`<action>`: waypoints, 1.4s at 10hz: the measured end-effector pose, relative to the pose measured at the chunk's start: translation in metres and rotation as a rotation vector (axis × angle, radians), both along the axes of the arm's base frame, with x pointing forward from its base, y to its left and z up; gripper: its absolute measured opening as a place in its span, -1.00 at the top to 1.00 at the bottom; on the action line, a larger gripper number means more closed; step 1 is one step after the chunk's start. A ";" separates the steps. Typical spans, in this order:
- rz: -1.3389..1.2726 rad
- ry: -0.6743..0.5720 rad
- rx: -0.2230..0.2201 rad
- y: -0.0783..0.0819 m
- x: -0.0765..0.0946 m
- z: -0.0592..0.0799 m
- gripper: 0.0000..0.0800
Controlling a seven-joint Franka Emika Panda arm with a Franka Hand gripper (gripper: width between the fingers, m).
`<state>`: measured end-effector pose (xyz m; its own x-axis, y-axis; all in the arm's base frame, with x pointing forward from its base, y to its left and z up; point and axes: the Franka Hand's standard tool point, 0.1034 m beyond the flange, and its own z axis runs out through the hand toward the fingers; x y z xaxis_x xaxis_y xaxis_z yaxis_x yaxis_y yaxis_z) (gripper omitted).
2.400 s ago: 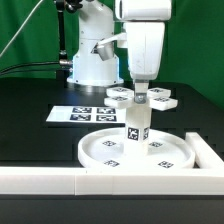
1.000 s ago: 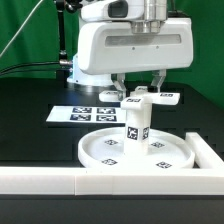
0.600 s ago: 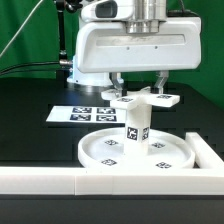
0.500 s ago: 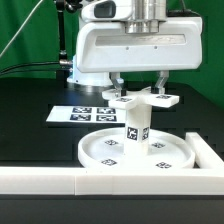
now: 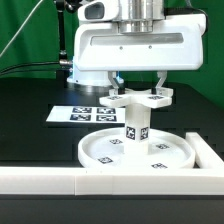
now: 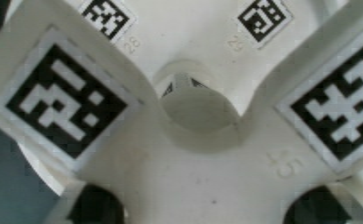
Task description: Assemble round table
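The large round disc (image 5: 100,152) lies flat on the black table. The short square leg (image 5: 136,130) stands upright at its middle. My gripper (image 5: 139,90) is shut on the flat cross-shaped foot piece (image 5: 138,99) and holds it level on the leg's top. In the wrist view the foot piece (image 6: 178,150) fills the picture, with tagged arms and the leg showing between two of them. My gripper (image 6: 222,205) has its dark fingertips (image 6: 93,205) on either side of it.
The marker board (image 5: 82,113) lies behind the disc toward the exterior view's left. A long white border rail (image 5: 50,180) runs along the front and turns back along the exterior view's right (image 5: 208,152). The arm's white base (image 5: 88,62) stands at the back.
The gripper has turned about its upright axis and now carries the foot piece, which is still centred over the upright leg. The disc and leg have turned a little in place.
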<state>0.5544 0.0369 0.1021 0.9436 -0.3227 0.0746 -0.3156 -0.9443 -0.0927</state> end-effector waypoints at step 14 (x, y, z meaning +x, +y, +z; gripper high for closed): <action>-1.220 0.055 0.192 0.003 0.000 0.000 -0.11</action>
<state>0.5547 0.0397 0.1017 0.0179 -0.9947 -0.1016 -0.9878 -0.0019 -0.1557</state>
